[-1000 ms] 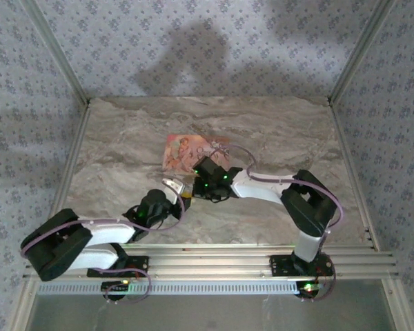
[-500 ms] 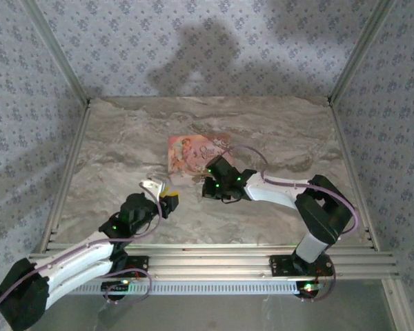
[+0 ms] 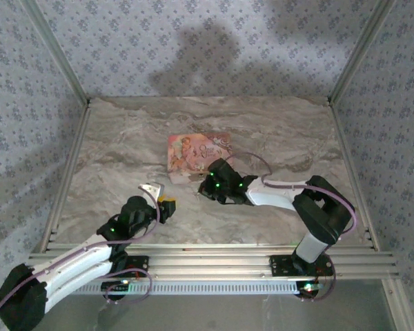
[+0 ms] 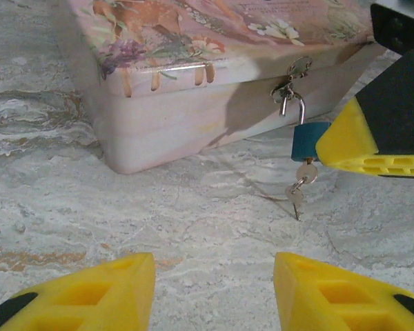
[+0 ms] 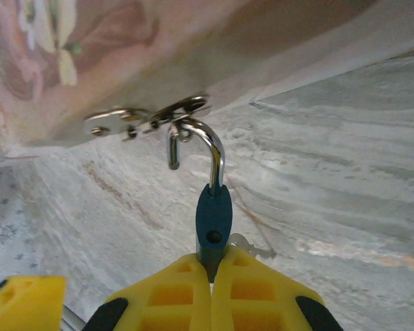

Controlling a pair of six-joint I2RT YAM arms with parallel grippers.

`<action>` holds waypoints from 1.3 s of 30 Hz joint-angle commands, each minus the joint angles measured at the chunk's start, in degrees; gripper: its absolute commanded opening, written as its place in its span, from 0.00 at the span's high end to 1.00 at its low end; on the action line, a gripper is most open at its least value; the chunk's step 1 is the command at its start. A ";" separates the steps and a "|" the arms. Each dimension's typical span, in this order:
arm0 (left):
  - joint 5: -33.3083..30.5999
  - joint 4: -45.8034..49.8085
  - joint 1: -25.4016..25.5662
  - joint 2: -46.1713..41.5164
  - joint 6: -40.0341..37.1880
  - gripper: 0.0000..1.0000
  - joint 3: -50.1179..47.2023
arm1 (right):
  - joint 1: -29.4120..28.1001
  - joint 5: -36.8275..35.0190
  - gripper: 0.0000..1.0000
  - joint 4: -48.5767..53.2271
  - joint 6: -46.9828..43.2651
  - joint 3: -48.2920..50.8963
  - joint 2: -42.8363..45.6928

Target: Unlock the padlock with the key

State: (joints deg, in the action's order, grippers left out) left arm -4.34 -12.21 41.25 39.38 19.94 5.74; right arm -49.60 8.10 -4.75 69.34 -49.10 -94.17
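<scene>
Marble-patterned table [image 3: 110, 158] (grey-beige) carries a pink floral box [image 3: 190, 148]

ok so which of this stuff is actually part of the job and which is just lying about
For the job: padlock, hanging on the hasp; keys below it; right gripper, shut on the padlock; left gripper, open.
Just there: pink floral box; marble table.

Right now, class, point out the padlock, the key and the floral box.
padlock [image 4: 308, 141]: left wrist view, on its blue body.
key [image 4: 306, 172]: left wrist view, on its round head below the lock.
box [image 4: 165, 131]: left wrist view, on its pale front wall.
</scene>
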 commanded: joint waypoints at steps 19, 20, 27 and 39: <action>0.23 3.90 -0.30 -5.99 1.41 0.50 1.31 | -6.11 -25.72 1.00 -12.30 18.46 2.56 -0.22; 0.22 4.11 -0.36 -6.35 1.46 0.50 1.31 | -6.25 -26.60 1.00 -12.55 18.75 2.44 -0.17; 0.26 5.77 -0.29 -8.50 1.61 0.50 1.31 | -6.38 -28.14 1.00 -10.71 16.89 -0.41 -0.71; 0.10 9.63 -0.26 -12.16 1.15 0.49 1.87 | -0.90 -23.51 1.00 -13.10 16.69 2.44 -4.39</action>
State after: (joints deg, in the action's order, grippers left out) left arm -4.32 -4.14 41.25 28.34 21.08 5.74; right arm -51.46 -15.90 -15.18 86.37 -47.29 -97.21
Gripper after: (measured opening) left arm 0.506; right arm 0.040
